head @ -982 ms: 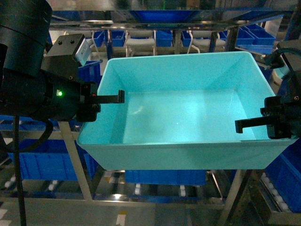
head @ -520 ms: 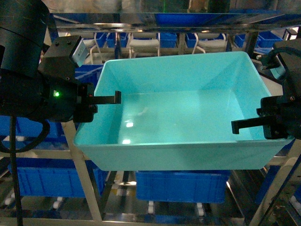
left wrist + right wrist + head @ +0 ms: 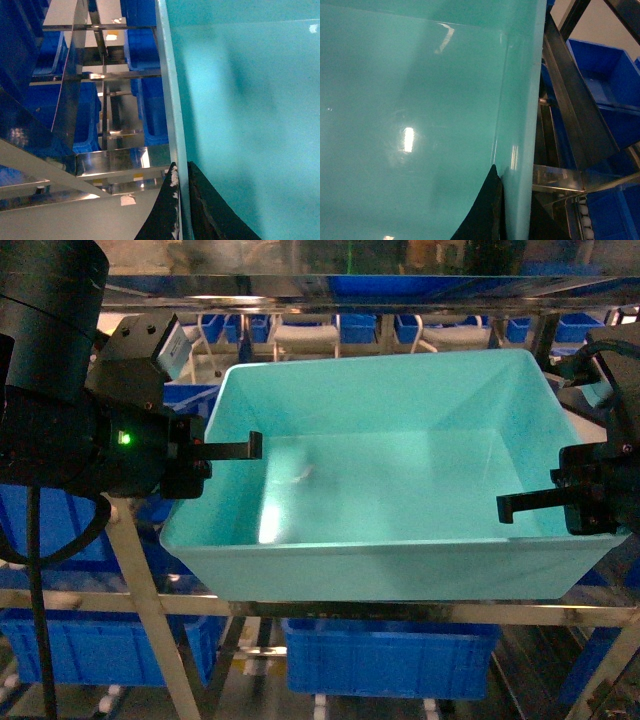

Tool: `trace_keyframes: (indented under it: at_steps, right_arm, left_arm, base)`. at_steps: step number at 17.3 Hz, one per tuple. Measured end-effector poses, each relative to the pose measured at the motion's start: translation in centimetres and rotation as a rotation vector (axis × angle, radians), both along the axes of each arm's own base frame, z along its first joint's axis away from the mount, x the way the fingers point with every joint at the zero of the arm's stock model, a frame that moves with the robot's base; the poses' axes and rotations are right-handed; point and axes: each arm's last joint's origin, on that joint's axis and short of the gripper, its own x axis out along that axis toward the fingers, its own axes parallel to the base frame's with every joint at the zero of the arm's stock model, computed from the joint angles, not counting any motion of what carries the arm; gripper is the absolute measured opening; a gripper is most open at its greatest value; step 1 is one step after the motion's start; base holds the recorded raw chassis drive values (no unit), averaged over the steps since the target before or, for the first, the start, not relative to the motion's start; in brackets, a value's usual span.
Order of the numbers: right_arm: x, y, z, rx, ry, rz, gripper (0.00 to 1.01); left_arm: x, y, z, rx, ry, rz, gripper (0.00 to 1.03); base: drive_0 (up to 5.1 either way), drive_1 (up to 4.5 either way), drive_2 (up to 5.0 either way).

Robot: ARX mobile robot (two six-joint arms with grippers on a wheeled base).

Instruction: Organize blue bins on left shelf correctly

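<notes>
Left fingers: the left gripper (image 3: 215, 450) pinches the left wall of the light turquoise plastic bin (image 3: 390, 490), one dark finger (image 3: 212, 210) inside and one outside the thin rim.
Right fingers: the right gripper (image 3: 560, 505) pinches the right wall the same way, with one dark finger (image 3: 482, 212) on the inside face.
Bin place: it hangs in the air between both arms, in front of the shiny steel shelf (image 3: 140, 600).
Change: the bin sits at the same height in the head view as half a second ago, but the rack behind it has shifted, and a steel bar now runs just under it.
Edges and room: the bin's far rim is close below the upper steel rail. Dark blue bins (image 3: 390, 655) sit on the tier under it.
Hard to see: the bin's bottom hides the shelf behind it. I cannot tell if it touches the bar. The wrist views show only bin wall, fingertips and bits of rack.
</notes>
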Motion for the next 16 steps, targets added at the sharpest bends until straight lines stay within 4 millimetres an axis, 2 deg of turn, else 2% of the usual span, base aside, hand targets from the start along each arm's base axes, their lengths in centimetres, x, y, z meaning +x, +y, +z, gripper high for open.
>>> trace_keyframes:
  at_steps: [2,9,16]
  right_arm:
    - [0.0,0.0,0.0,0.0,0.0,0.0,0.02]
    - [-0.01,0.05,0.0,0.0,0.0,0.002,0.02]
    - [-0.02,0.04,0.0,0.0,0.001,0.001,0.02]
  left_arm:
    - [0.0,0.0,-0.01,0.0,0.001,0.0,0.02]
    - [0.01,0.07,0.01,0.0,0.0,0.002,0.02]
    - [0.0,0.03,0.0,0.0,0.001,0.0,0.02]
  base:
    - [0.0,0.0,0.0]
    - [3.8,-1.89,-1.9]
    - [-0.1,0.42,-0.6]
